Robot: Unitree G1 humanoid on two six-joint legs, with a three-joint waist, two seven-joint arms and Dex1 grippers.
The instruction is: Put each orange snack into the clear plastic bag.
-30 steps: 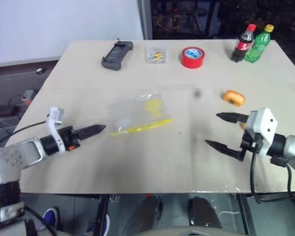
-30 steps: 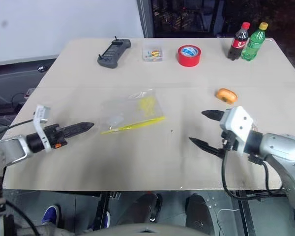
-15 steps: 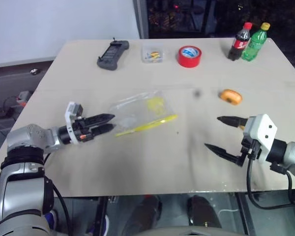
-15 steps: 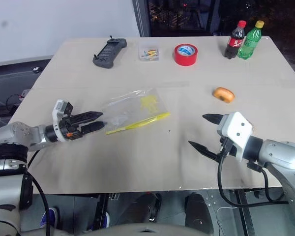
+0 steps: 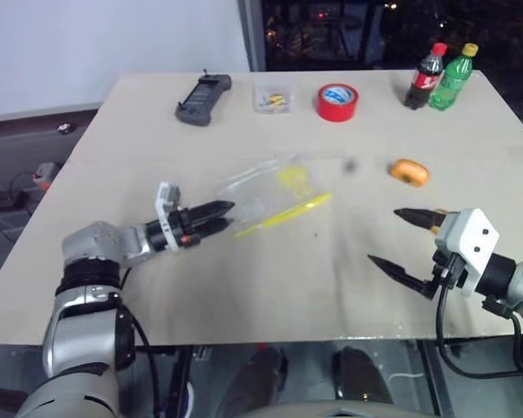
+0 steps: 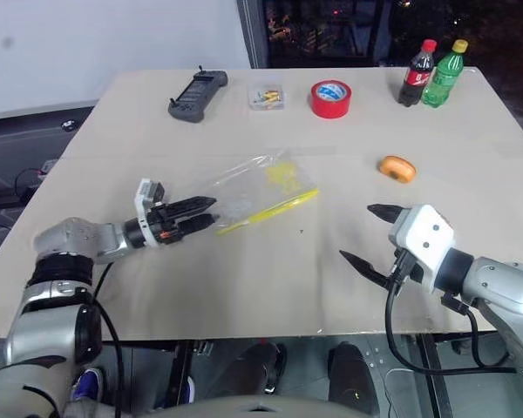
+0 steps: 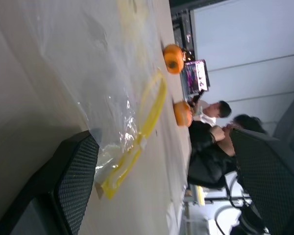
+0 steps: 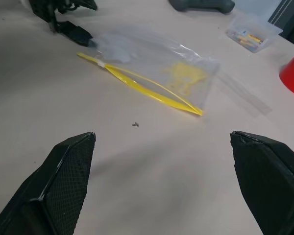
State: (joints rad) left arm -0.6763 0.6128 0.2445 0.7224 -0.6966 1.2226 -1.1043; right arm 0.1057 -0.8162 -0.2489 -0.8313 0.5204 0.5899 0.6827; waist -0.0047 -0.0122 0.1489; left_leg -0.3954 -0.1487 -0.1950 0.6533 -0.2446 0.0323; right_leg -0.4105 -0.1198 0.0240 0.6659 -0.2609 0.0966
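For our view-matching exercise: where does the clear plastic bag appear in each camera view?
Left eye view: clear plastic bag, just left of centre.
Right eye view: same spot.
Left wrist view: close up, lying flat ahead.
Right wrist view: farther off, ahead.
Shared landmark: its yellow seal strip.

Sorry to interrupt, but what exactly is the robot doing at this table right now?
It is bagging snacks. The left gripper, open, is at the corner of the clear plastic bag, which lies flat on the table. The right gripper hangs open and empty near the smooth orange snack, which lies on the table outside the bag.
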